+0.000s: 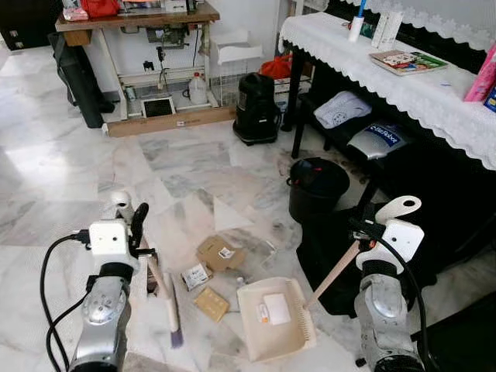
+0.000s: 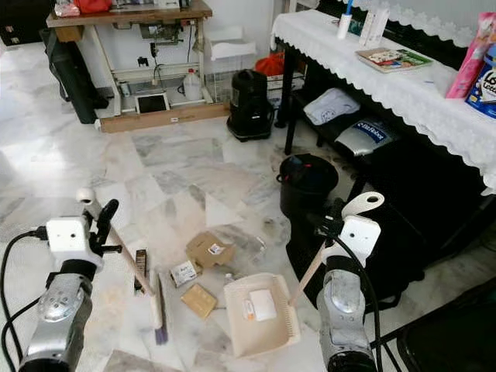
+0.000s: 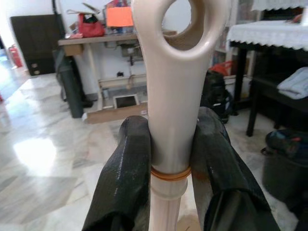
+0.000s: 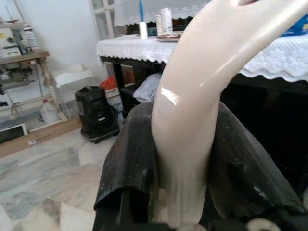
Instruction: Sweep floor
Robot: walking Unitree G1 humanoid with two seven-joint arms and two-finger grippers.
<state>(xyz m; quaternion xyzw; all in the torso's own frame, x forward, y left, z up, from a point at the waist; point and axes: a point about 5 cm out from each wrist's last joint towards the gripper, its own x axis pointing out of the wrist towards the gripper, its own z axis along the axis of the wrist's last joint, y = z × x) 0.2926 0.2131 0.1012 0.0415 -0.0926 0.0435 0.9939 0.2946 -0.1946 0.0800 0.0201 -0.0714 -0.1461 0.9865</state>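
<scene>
Head views: broom (image 1: 172, 311) and dustpan (image 1: 273, 316) are held by their handles, broom head and pan on the marble floor (image 1: 70, 170) among cardboard scraps (image 1: 219, 253); both tools are looking light, stiff and smooth

Left wrist: left pincer (image 3: 171, 154) is clamping the broom handle below its hanging loop

Right wrist: right pincer (image 4: 185, 144) is squeezing the dustpan handle

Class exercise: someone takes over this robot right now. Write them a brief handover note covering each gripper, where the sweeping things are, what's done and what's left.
Left gripper: jaws shut on the broom handle; the broom head rests on the marble floor.
Right gripper: jaws shut on the dustpan handle; the dustpan sits flat on the floor.
Done: a white card and a small packet lie in the pan.
Left: cardboard box, small carton and brown packet lie between broom and pan. Black bin stands beyond.
</scene>
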